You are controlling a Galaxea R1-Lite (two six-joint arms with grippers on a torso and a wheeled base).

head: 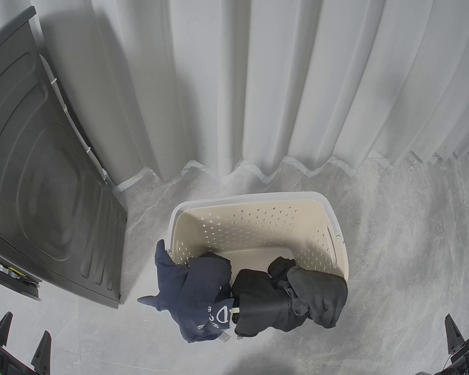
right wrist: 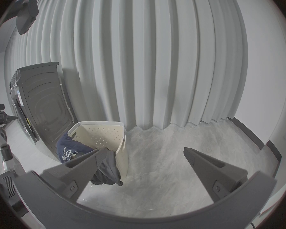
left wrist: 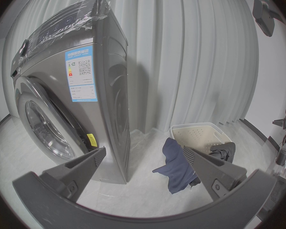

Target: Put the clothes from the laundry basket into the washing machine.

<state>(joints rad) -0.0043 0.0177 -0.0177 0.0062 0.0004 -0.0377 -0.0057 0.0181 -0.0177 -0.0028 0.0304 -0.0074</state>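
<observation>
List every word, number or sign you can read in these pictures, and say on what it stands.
Blue and white label on the washing machine: too small to read.
Yellow sticker lower on its front: blurred.
White print on the navy garment: folded, not legible.
Nothing reads clearly.

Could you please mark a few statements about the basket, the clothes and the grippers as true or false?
1. The navy garment hangs over the laundry basket rim. True.
2. The left gripper is holding a garment. False: it is open and holds nothing.
3. The washing machine stands to the robot's left of the basket. True.
4. The basket lies tipped on its side. False: it stands upright on the floor.
5. The right gripper is open with nothing in it. True.
</observation>
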